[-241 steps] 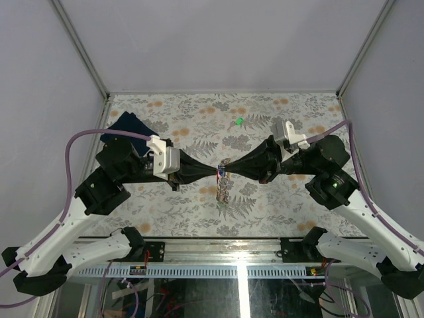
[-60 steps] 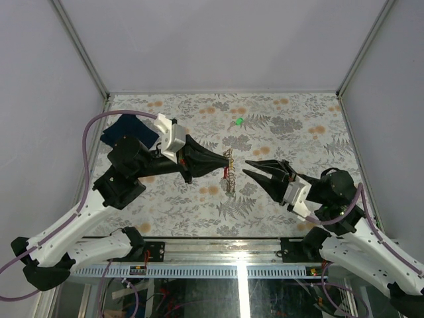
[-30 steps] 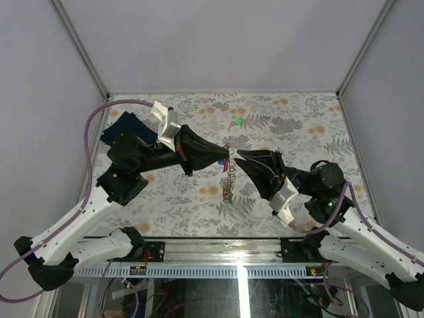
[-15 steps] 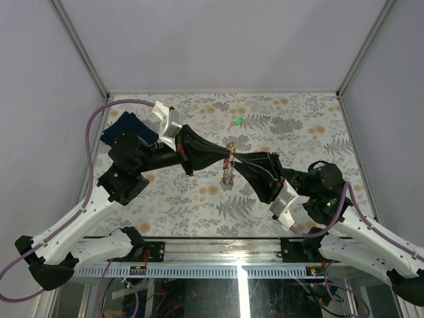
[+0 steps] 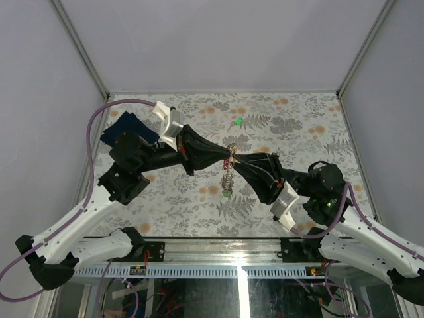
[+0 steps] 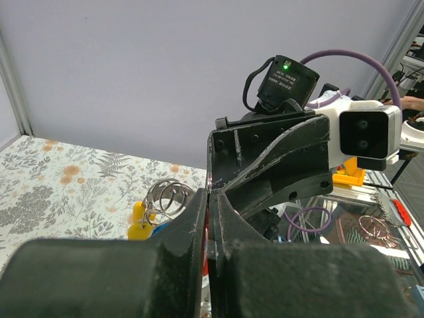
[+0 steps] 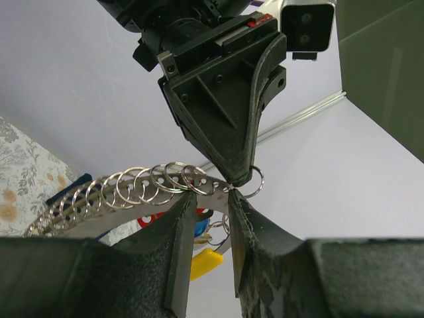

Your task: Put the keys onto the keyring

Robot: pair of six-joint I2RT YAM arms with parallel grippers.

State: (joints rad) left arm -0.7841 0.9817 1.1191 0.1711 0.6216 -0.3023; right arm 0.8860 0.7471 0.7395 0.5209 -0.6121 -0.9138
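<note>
My left gripper [image 5: 227, 158] is shut on the keyring [image 5: 227, 173], held above the table's middle with its chain of small silver rings dangling. My right gripper [image 5: 236, 159] meets it tip to tip from the right. In the right wrist view its jaws [image 7: 211, 197] stand apart, straddling the ring-laden strip [image 7: 142, 185] just below the left gripper's tip [image 7: 237, 180]. Keys with yellow [image 7: 207, 262], red [image 7: 152, 218] and blue tags hang from it. One green key [image 5: 238, 121] lies on the table behind. In the left wrist view the left gripper [image 6: 209, 199] is pressed shut beside the rings [image 6: 165, 195].
A dark blue folded cloth [image 5: 126, 129] lies at the table's back left, beside the left arm. Grey walls close the table [image 5: 298, 126] in on three sides, and the arms' bases stand at the near edge.
The right gripper has turned and opened its jaws a little at the keyring. The dangling chain has swung slightly. The left gripper is shut again and has moved a little up and back.
</note>
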